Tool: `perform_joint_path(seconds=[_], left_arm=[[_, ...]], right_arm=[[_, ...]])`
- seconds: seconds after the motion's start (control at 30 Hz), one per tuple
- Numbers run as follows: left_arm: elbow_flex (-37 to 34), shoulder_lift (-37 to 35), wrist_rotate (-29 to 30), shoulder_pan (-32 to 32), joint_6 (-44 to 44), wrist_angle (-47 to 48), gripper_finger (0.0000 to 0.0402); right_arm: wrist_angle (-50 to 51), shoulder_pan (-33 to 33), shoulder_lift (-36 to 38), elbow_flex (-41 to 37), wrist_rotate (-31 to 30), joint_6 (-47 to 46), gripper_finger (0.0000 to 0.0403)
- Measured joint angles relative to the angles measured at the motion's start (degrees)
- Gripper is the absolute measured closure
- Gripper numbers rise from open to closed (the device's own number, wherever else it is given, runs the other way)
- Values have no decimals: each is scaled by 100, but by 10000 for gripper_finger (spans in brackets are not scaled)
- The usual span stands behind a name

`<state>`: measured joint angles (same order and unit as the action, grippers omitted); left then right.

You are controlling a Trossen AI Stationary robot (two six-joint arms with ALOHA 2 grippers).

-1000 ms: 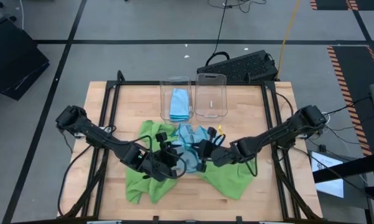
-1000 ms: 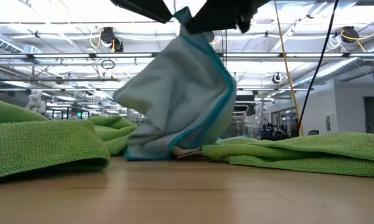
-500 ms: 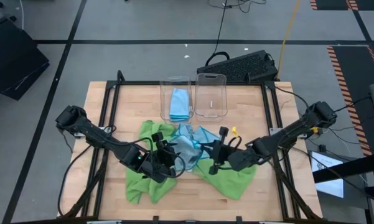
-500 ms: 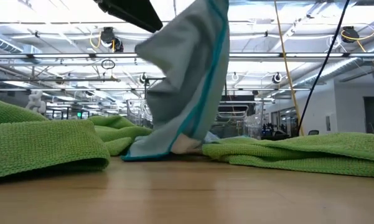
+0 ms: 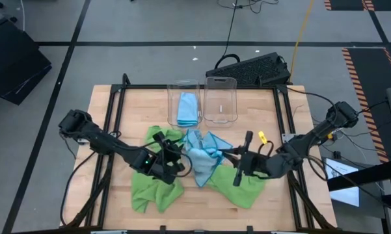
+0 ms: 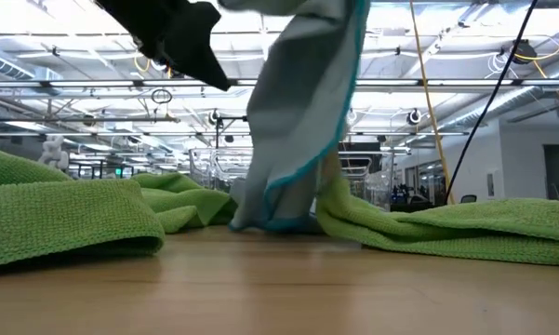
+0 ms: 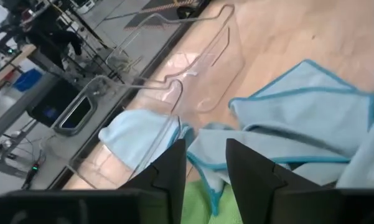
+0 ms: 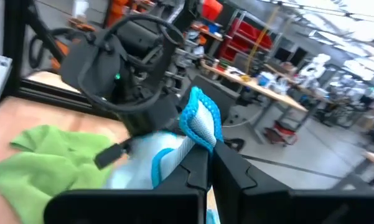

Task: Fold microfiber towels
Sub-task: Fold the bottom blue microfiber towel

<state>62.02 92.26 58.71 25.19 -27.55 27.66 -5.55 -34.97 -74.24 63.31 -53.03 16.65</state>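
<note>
A: Where was the light blue microfiber towel (image 5: 202, 158)?

B: Mid-table, one corner lifted, clamped in the right gripper (image 8: 206, 163).

A: The left gripper (image 7: 205, 163)?

B: Fingers slightly apart, empty. The lime green towels (image 5: 153, 185) beneath might have snagged and dragged.

two clear bins (image 5: 184, 103) (image 5: 220, 99) at the table's far side; two light blue towels (image 5: 202, 156) (image 5: 188, 108), one inside the left bin; two lime green towels (image 5: 155, 184) (image 5: 244, 187) near.
</note>
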Motion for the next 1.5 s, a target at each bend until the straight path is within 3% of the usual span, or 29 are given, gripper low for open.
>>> perform_joint_path(seconds=[0.27, 0.47, 0.73, 0.83, 0.97, 1.1, 1.3, 1.33, 1.5], left_arm=[[9, -602, -71, 539, 813, -1090, 288], [4, -625, -399, 805, 1048, -1722, 280], [9, -92, -1218, 323, 539, -2372, 191], [4, 156, -1249, 133, 469, -2523, 154], [5, 206, -1480, -47, 602, -2807, 132], [7, 206, -1649, -20, 1277, -3285, 183], [7, 204, -1643, 88, 1978, -3589, 366], [7, 204, -1641, 110, 2011, -3589, 383], [7, 204, -1616, 158, 1817, -3440, 374]], right_arm=[[374, -47, -26, -134, -240, -246, 399], [284, -51, -26, -543, -241, -650, 399], [-609, -67, -26, -1133, -228, -627, 399], [-697, -85, -26, -1195, -212, -541, 399], [-703, -111, -24, -1198, -91, -500, 399], [-668, -113, -26, -1198, -86, -490, 399], [-668, -113, -26, -1198, -179, -501, 399], [-666, -113, -26, -1198, -271, -502, 399], [-710, -113, -26, -1198, -392, -545, 399]])
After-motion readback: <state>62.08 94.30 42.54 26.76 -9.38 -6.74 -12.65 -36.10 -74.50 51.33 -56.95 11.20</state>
